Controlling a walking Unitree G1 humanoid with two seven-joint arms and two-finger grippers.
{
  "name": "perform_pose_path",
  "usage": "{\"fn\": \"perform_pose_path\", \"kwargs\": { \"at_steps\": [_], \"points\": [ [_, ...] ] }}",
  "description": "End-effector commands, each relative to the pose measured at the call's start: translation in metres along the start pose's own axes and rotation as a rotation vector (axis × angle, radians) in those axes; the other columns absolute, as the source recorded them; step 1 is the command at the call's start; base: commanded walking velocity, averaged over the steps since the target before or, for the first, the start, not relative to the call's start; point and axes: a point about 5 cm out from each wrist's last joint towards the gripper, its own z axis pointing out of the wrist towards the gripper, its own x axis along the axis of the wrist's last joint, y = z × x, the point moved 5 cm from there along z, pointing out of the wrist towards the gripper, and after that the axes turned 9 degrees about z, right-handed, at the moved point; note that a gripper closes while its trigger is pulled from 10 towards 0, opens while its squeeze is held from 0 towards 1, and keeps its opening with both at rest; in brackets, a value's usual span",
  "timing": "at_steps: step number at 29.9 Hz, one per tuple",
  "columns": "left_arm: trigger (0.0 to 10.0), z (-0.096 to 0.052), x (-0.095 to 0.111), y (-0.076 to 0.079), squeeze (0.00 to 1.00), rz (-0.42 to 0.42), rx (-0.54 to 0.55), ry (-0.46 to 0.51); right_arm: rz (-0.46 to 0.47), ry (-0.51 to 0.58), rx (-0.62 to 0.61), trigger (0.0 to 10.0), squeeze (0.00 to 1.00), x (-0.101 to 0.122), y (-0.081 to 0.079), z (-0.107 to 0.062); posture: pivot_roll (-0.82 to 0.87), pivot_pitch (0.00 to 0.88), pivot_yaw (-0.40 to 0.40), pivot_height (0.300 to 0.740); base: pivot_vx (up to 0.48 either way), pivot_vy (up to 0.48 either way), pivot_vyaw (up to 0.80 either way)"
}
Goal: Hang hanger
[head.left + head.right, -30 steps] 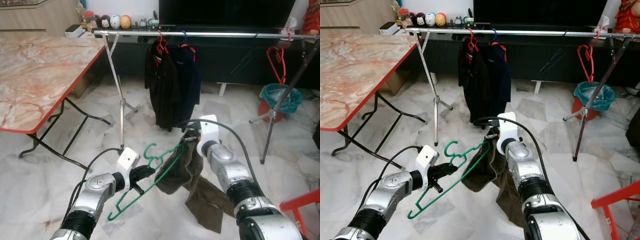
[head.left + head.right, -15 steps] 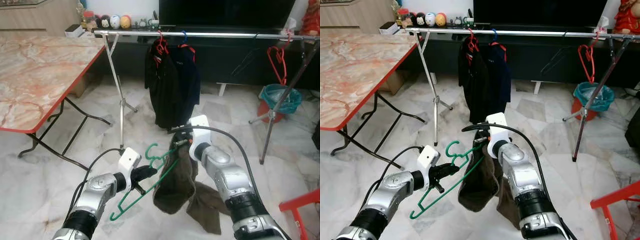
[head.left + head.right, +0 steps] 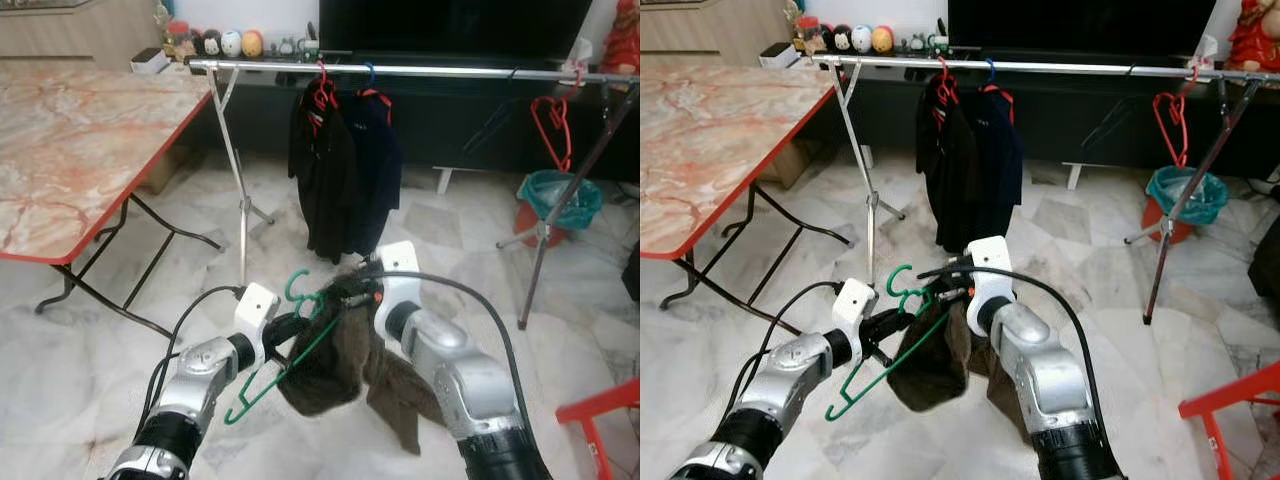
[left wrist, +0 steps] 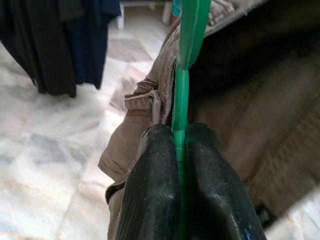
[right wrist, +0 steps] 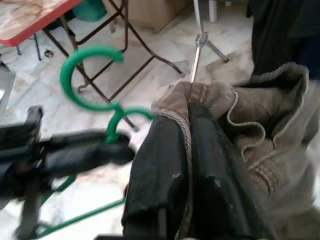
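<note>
Your left gripper [image 4: 179,145], arm bent low, pinches the green hanger [image 3: 300,345] just beside the right one. Your right gripper [image 5: 189,125] clamps the brown trousers' [image 3: 335,365] waistband, reaching leftward; both sit low before the rail [image 3: 420,70].

Silver jointed arms, white wrist blocks (black cables looping off them), black jaws.

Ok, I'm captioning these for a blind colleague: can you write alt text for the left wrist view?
The left gripper, its two black fingers shut, clamps a thin green plastic hanger, which runs up against brown corduroy trousers. Behind, dark garments hang above a pale marble floor.
</note>
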Motion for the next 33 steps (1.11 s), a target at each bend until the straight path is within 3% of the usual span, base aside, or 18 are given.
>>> {"fn": "perform_pose_path", "kwargs": {
  "at_steps": [1,5,15,16,17,22,24,26,27,28,33],
  "points": [
    [10.0,0.002,0.016,-0.010,0.00,0.008,0.046,0.064,0.005,0.037,0.070,10.0,0.00,0.012,-0.017,-0.004,0.05,0.000,-0.011,0.740,0.000,0.000,0.00],
    [10.0,0.003,0.025,-0.013,0.00,-0.015,0.065,0.121,0.087,0.056,0.134,10.0,0.00,0.010,-0.025,-0.013,0.05,0.000,-0.010,0.740,0.000,0.000,0.00],
    [10.0,0.003,0.027,-0.011,0.00,-0.019,0.052,0.133,0.094,0.063,0.136,10.0,0.00,0.010,-0.023,-0.018,0.05,0.000,-0.010,0.740,0.000,0.000,0.00],
    [10.0,0.003,0.027,-0.011,0.00,-0.024,0.050,0.137,0.090,0.063,0.139,10.0,0.88,0.010,-0.023,-0.018,0.05,0.000,-0.011,0.740,0.000,0.000,0.00],
    [10.0,0.003,0.027,-0.010,0.00,-0.027,0.048,0.139,0.088,0.064,0.136,10.0,1.00,0.011,-0.022,-0.018,0.05,0.000,-0.011,0.740,0.000,0.000,0.00],
    [10.0,0.003,0.026,-0.008,0.00,-0.033,0.033,0.139,0.078,0.076,0.103,10.0,1.00,0.015,-0.015,-0.016,0.05,0.000,-0.011,0.740,0.000,0.000,0.00],
    [10.0,0.003,0.025,-0.007,0.00,-0.033,0.029,0.135,0.069,0.097,0.042,10.0,0.97,0.021,-0.003,-0.013,0.05,0.000,-0.010,0.740,0.000,0.000,0.00],
    [10.0,0.003,0.024,-0.007,0.00,-0.033,0.025,0.133,0.072,0.117,0.002,10.0,0.18,0.026,0.004,-0.012,0.05,0.000,-0.009,0.740,0.000,0.000,0.00],
    [10.0,0.003,0.024,-0.007,0.00,-0.034,0.024,0.133,0.071,0.124,-0.010,10.0,0.18,0.028,0.007,-0.011,0.05,0.000,-0.009,0.740,0.000,0.000,0.00],
    [10.0,0.003,0.025,-0.006,0.00,-0.037,0.021,0.134,0.069,0.136,-0.028,10.0,0.00,0.031,0.010,-0.010,0.05,0.000,-0.009,0.740,0.000,0.000,0.00],
    [10.0,0.003,0.027,-0.004,0.00,-0.049,0.020,0.154,0.065,0.169,-0.023,10.0,0.00,0.038,0.009,-0.010,0.05,0.000,-0.012,0.740,0.000,0.000,0.00]
  ]
}}
